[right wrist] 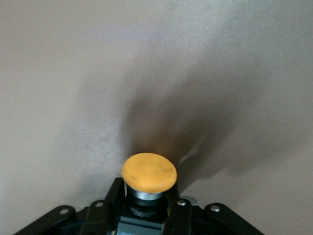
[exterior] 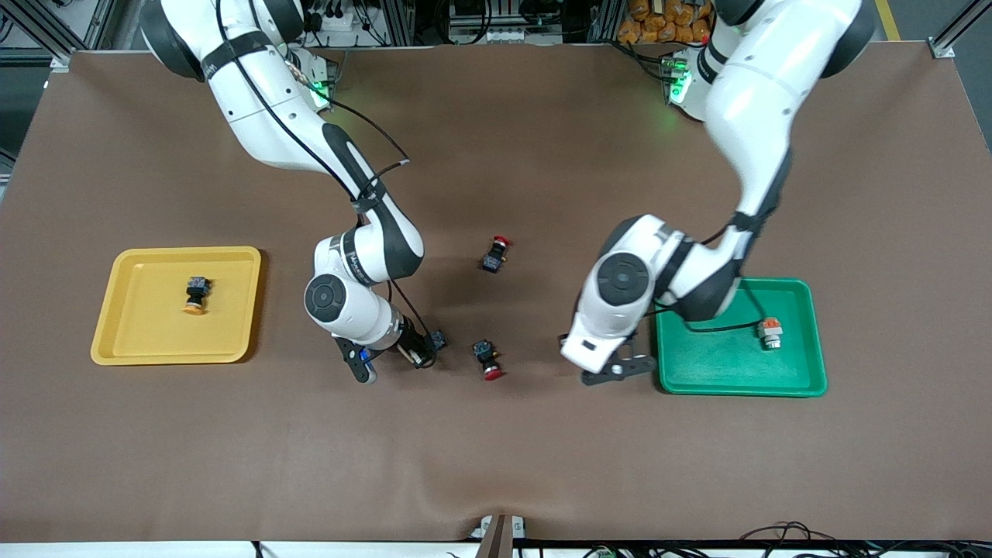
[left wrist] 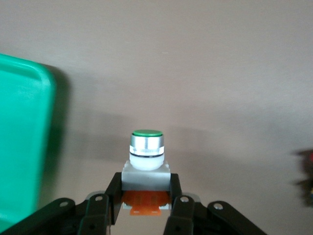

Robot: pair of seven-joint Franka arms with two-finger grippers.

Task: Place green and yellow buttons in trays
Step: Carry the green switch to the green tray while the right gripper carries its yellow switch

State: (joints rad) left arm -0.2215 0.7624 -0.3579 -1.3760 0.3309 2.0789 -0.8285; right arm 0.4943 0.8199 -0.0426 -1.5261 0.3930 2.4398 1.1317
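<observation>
On the brown bench [exterior: 496,434] sit two trays, well apart; the yellow tray [exterior: 139,341] lies toward the right arm's end, and the green tray [exterior: 798,364] lies toward the left arm's end; both arms reach down low between the trays. The left gripper [left wrist: 145,196] is just beside the green tray's edge, and its jaws are clamped on the white body of a green button [left wrist: 146,147], which is held on its side with its green cap pointing sideways. The right gripper [right wrist: 146,205] is down near the middle of the bench, and its jaws are clamped on the black body of a yellow button [right wrist: 149,172]. One more yellow button [exterior: 197,295] lies in the yellow tray; one more green button [exterior: 769,332] lies in the green tray. Two red buttons lie on the bench between the arms; one red button [exterior: 496,254] is farther from the front camera, and the other red button [exterior: 487,359] is nearer, close to the right gripper.
</observation>
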